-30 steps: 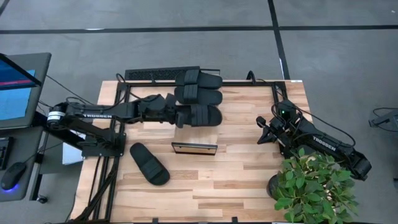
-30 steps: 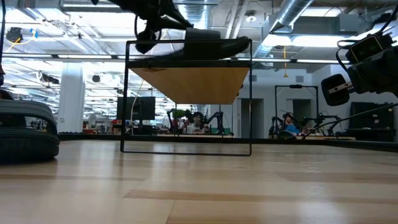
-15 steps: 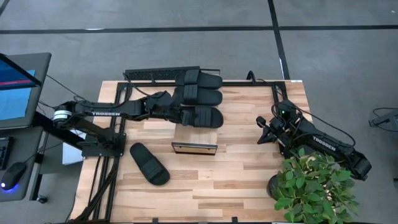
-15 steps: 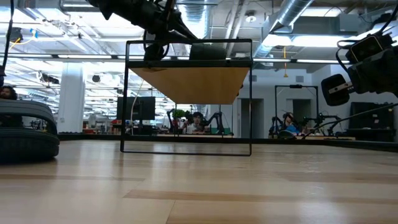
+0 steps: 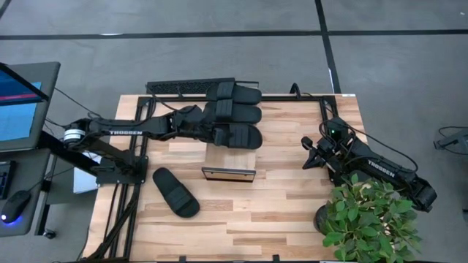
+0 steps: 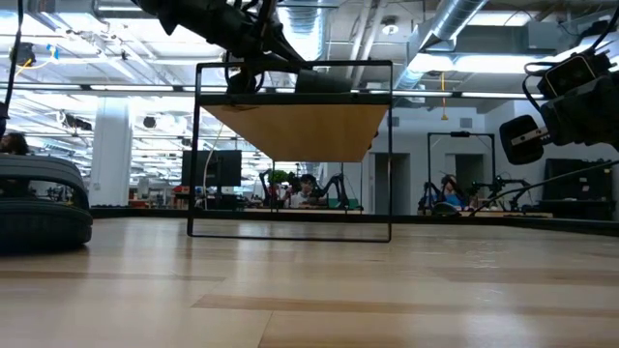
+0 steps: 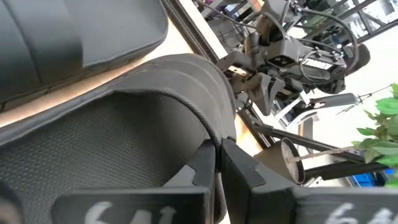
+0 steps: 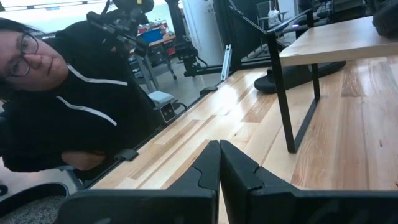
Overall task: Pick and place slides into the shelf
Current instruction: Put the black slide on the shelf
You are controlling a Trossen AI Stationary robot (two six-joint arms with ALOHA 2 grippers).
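Three black slides lie side by side on the light-wood shelf (image 5: 230, 155): the far one (image 5: 235, 93), the middle one (image 5: 235, 115) and the near one (image 5: 241, 136). That near slide also shows in the low view (image 6: 327, 82), resting on the shelf top. The fourth slide (image 5: 175, 192) lies sole down on the table to the shelf's near left. My left gripper (image 5: 212, 133) reaches in from the table's left and is shut at the near slide's strap end. My right gripper (image 5: 308, 153) waits shut near the table's right edge. My left gripper pinches the near slide by the edge of its ribbed strap (image 7: 214, 127), where the strap curves down toward the sole. Its fingers (image 7: 205, 163) come about level from the table's left, along the slide. The slide rests flat on the shelf top.
A potted plant (image 5: 365, 219) stands at the table's near right corner, beside the right arm. A dark rack frame (image 5: 190, 87) runs along the far edge. A person in a dark jacket (image 8: 68, 106) sits beyond the table. Bare wood lies between shelf and right arm.
My left gripper has come down and moved slightly right, lowering the near slide from just above the shelf onto the shelf top beside the other two. Over the last half second it has kept still, staying shut on the strap.
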